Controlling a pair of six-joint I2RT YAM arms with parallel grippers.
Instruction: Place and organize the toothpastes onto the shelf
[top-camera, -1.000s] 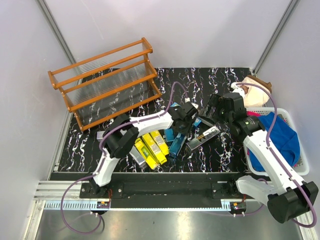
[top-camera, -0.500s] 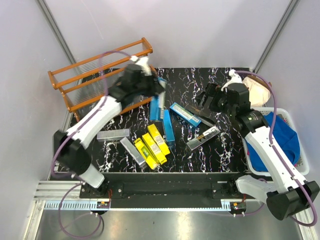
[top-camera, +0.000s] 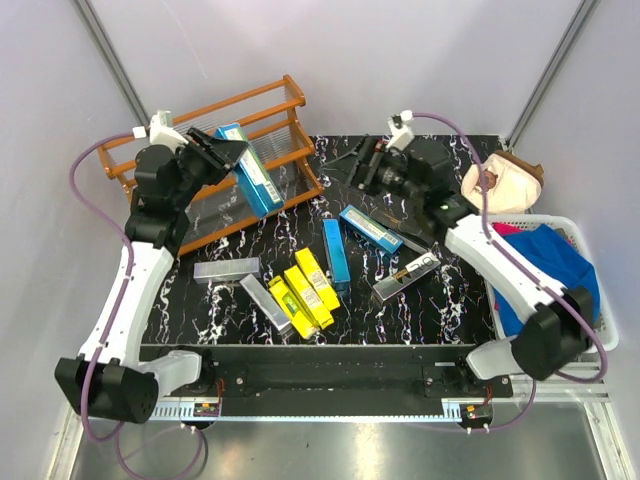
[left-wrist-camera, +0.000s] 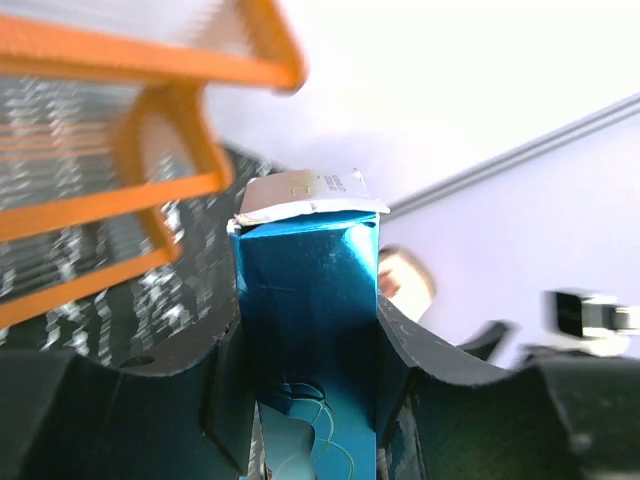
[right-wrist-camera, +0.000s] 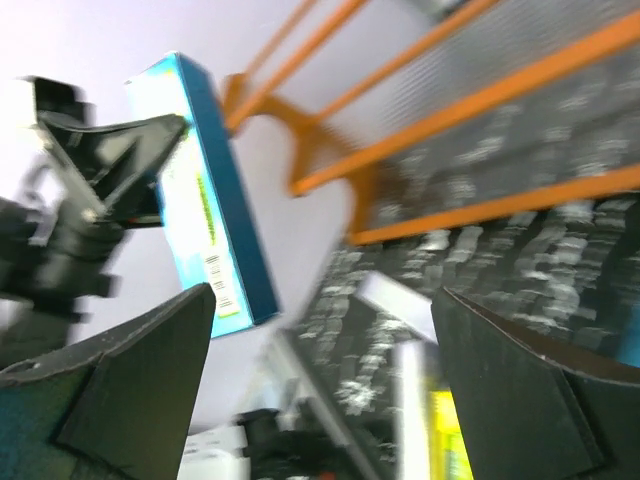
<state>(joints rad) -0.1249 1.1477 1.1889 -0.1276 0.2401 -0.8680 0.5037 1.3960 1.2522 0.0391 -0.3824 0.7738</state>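
Jaws first: left jaws clamp one end of a blue carton (top-camera: 247, 170); right jaws gape wide with nothing in them. Near edge of counter (top-camera: 440, 300): yellow cartons (top-camera: 305, 290), grey cartons (top-camera: 226, 268) and more blue ones, loose and unsorted. Further back, the held carton hangs tilted in the air at the front of the shelf (left-wrist-camera: 150, 62), right half, not yet on a tier. Risks, as I judge them: the long free end catches a rail going in. Released while tilted, it slides off the ribbed tier or drops to the counter. Right jaws hover near the shelf's right end, so the arms could clash.
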